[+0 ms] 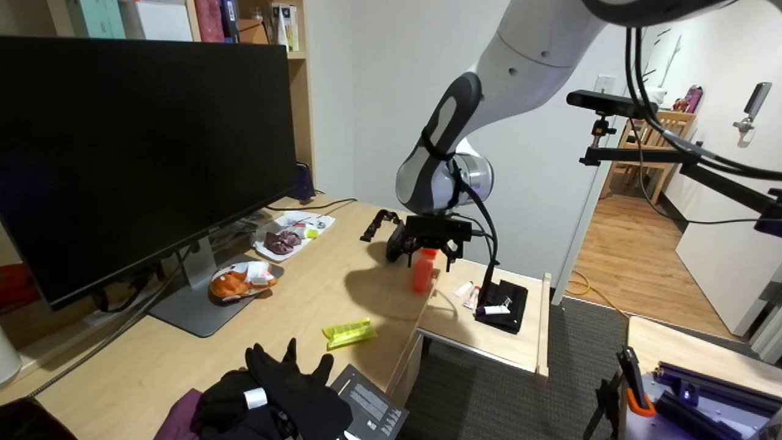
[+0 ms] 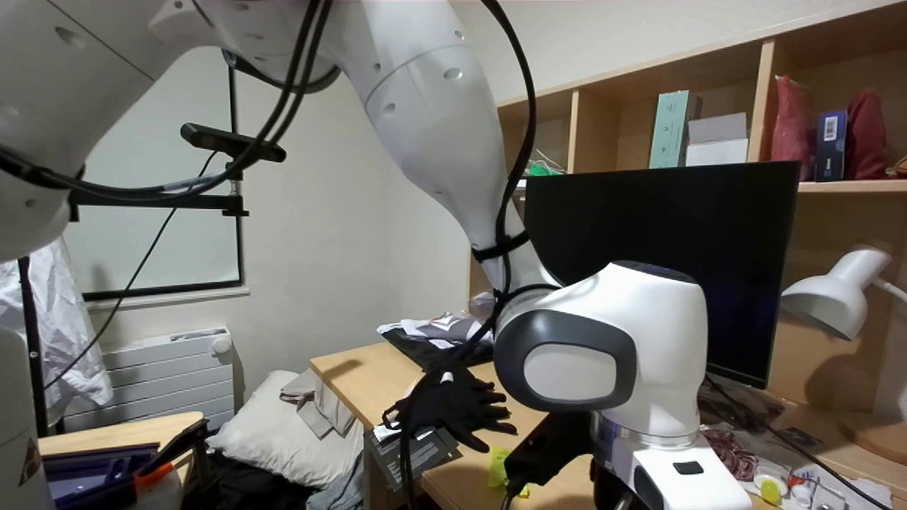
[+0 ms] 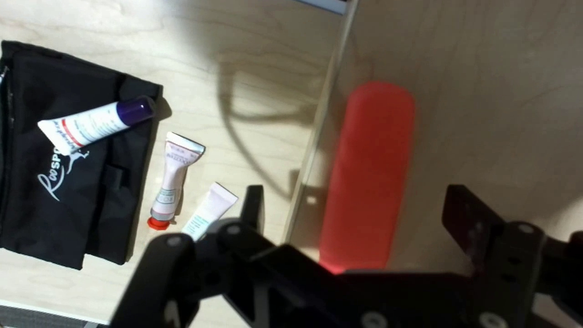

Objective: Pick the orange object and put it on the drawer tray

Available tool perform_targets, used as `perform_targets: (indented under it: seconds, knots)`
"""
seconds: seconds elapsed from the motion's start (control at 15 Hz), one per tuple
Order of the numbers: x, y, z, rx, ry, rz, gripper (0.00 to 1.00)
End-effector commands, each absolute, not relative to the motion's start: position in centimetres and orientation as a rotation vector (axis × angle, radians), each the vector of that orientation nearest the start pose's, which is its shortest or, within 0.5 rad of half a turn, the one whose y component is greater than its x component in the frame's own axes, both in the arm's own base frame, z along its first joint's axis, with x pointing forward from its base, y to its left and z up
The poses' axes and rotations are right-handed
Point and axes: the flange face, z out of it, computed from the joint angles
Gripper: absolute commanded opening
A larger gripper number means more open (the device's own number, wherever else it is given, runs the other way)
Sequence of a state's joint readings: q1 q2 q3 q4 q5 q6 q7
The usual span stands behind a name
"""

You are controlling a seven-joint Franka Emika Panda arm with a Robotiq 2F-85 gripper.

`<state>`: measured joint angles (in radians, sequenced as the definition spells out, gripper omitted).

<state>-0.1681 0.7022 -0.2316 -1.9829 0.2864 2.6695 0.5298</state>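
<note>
In an exterior view, the gripper (image 1: 431, 261) hangs over the orange object (image 1: 422, 276) — on the desk (image 1: 293, 305), close by its edge, the drawer tray (image 1: 446, 315) just past it. In an exterior view, the arm (image 2: 432, 120) reaches across, its lower end cut off by the frame; black gloves (image 2: 457, 411) lie on the desk. Wrist view: fingers (image 3: 253, 205) spread apart, bare space either side of the object — nothing clamped. On the tray, a black pouch (image 3: 86, 196) bears a purple-capped tube (image 3: 93, 124); two more tubes (image 3: 173, 184) lie beside it.
</note>
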Motion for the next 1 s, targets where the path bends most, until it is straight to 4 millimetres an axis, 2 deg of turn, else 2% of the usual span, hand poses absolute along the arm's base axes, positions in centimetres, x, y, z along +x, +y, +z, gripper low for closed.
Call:
perform_targets:
  seconds: [0.0,0.33,0.4,0.47,0.6,0.93]
  knots:
    - [55.9,-24.2,10.2,-2.662,1.739,-0.048,1.00]
    - [56.4,-23.7,9.1,-2.672,1.741,-0.046,1.00]
    - [56.6,-23.5,9.0,-2.678,1.729,-0.051,0.95]
    - [56.7,-23.4,8.9,-2.681,1.727,-0.052,0.73]
    - [56.9,-23.4,8.7,-2.685,1.723,-0.055,0.67]
    - [57.0,-23.5,9.2,-2.682,1.726,-0.061,0.34]
